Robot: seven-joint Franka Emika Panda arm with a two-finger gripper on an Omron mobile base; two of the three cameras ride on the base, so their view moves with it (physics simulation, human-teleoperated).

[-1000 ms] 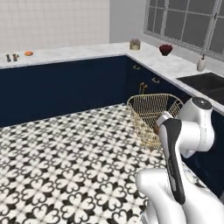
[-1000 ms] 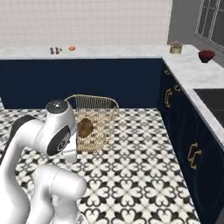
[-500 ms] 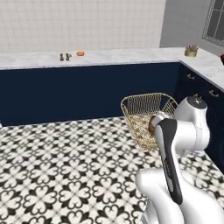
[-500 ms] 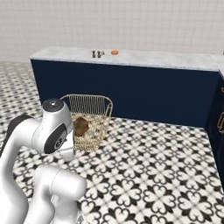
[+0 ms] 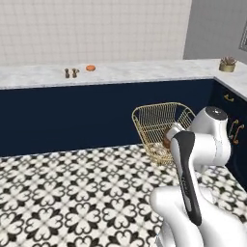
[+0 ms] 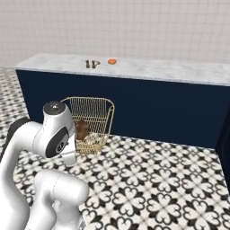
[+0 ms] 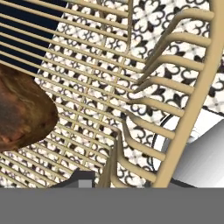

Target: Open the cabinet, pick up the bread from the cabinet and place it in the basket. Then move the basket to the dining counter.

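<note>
The gold wire basket hangs tilted above the patterned floor, held up at my hand beside the white arm. It also appears in the right base view as the basket. The dark brown bread lies inside it against the mesh, seen too as the bread and close up as the bread. My gripper is shut on the basket wall near the rim. The dining counter, marbled over a navy front, runs across behind the basket, and shows as the dining counter. The cabinet is at the right of the left base view.
On the counter lie an orange doughnut and two small brown pieces. A potted plant stands on the right worktop above low navy cupboards with brass handles. Patterned floor lies between me and the counter.
The whole picture has swung as the base turned, so the long counter now stands straight ahead. The basket with the bread stays held at the hand.
</note>
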